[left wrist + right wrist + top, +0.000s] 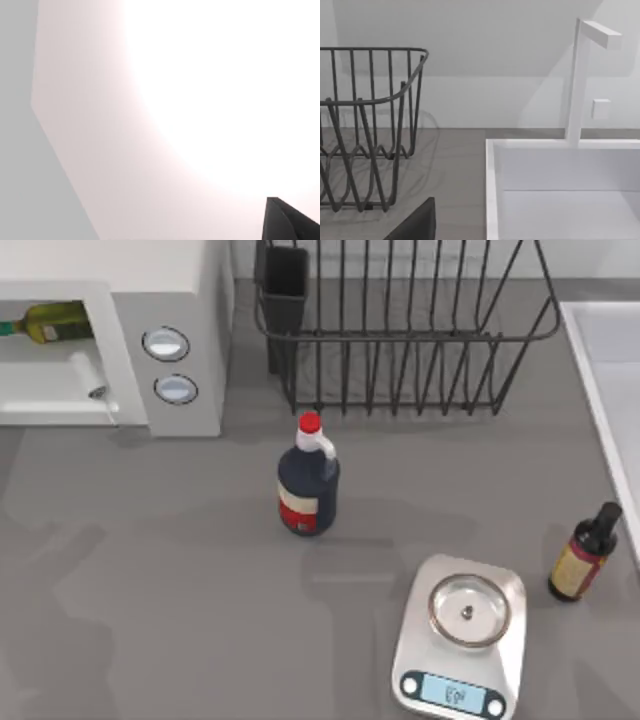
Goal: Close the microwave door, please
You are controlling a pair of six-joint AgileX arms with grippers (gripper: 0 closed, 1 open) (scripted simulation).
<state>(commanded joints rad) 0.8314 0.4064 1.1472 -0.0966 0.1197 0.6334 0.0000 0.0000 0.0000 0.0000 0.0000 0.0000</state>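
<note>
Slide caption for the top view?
Microwave at left, door open, olive bottle inside; dish rack, scale nearby.

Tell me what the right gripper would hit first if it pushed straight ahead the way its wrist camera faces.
Probably the back wall, which lies straight ahead; the dish rack sits off to one side. Depth is hard to judge.

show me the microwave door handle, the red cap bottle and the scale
microwave door handle (88,375), top view, middle of the white bar
red cap bottle (308,488), top view, dark body
scale (462,690), top view, display
</note>
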